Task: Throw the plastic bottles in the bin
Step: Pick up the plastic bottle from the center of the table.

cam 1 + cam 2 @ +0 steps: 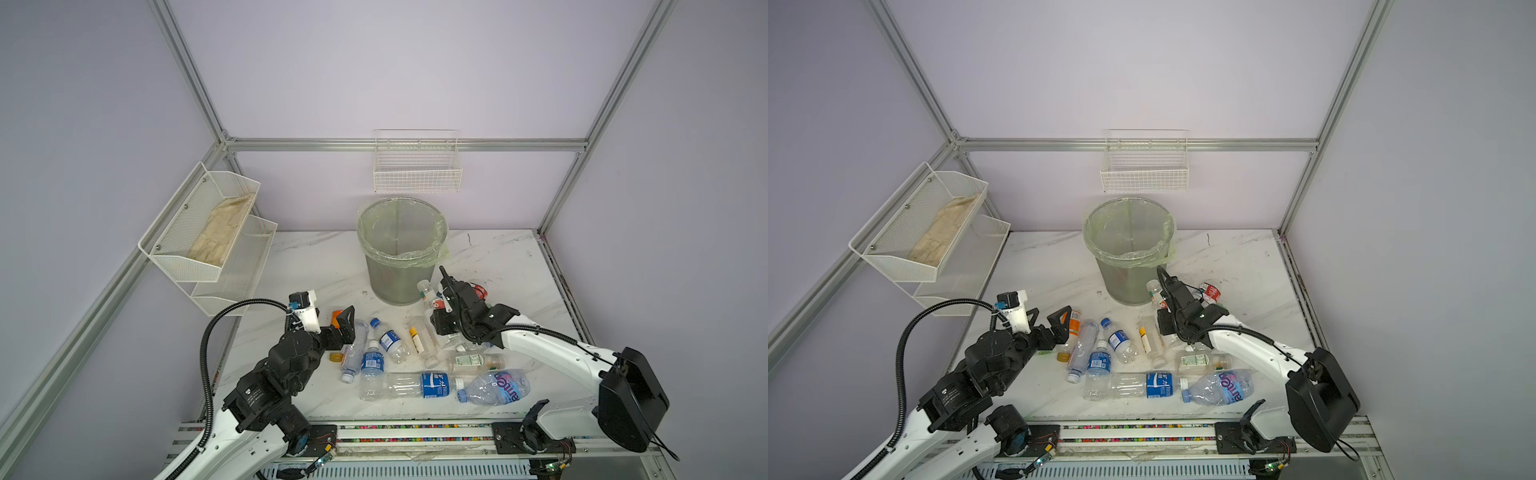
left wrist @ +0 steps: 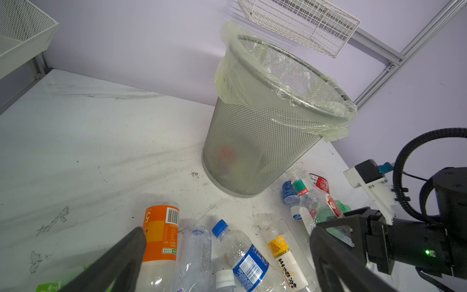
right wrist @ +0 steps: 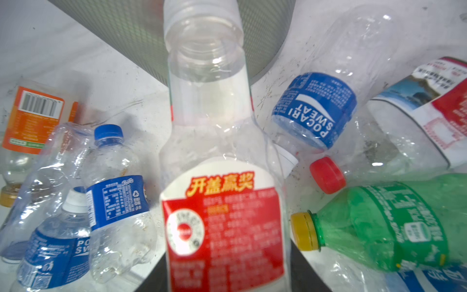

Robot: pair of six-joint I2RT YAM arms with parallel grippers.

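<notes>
Our right pincer [image 3: 227, 273] had its jaws close on either flank of an uncapped red-labelled bottle [image 3: 222, 215]; whether they pressed it we could not tell. That bottle's open neck pointed at the foot of the bin [image 3: 141, 38], just beside it. Crowding it on that side of the bin we saw a Pocari Sweat bottle [image 3: 316, 108], a red cap [image 3: 327, 174] and a green bottle [image 3: 394, 227] with a yellow cap.

Our left pincer [image 2: 227, 233], spread wide and holding nothing, hung farther from the bin. An orange-labelled bottle [image 2: 160, 235] lay just beside one jaw. A blue-capped bottle [image 2: 242, 257] and a yellow-labelled bottle [image 2: 285, 260] showed between the jaws in its wrist view.

The other plastic bottles [image 1: 390, 340] lay scattered on the bench [image 1: 316, 266] in front of the bin, the two largest farthest from it. A reddish shape showed blurred through the bin's mesh. Above the bin hung a wire basket [image 1: 417, 166], and a mesh shelf [image 1: 208, 232] stood well off to the bin's side.
</notes>
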